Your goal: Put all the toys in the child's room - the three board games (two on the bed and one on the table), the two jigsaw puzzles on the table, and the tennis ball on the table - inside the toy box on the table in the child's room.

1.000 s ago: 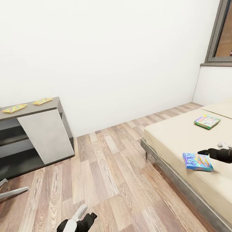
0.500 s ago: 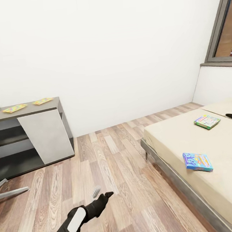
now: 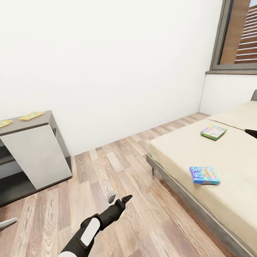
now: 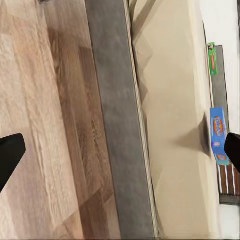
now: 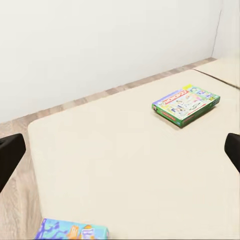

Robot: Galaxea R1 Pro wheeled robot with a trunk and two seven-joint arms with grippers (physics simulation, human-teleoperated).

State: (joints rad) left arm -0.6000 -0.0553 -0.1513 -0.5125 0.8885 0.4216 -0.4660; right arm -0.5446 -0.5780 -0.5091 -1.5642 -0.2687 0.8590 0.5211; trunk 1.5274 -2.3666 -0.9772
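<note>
R claw [image 3: 252, 132] is hovering over the bed [image 3: 244, 163], jaws spread wide, gripping nothing. Green-edged board game [image 3: 213, 132] is lying flat on the mattress just ahead of it and slightly to its left, nearer than the blue board game [image 3: 205, 175], which is sitting off toward the bed's near edge. Green box's long axis is running roughly across the claw's reach. L claw [image 3: 120, 201] is hanging wide over the floor [image 3: 121, 169], well apart from both, so R arm is prob the one to go.
</note>
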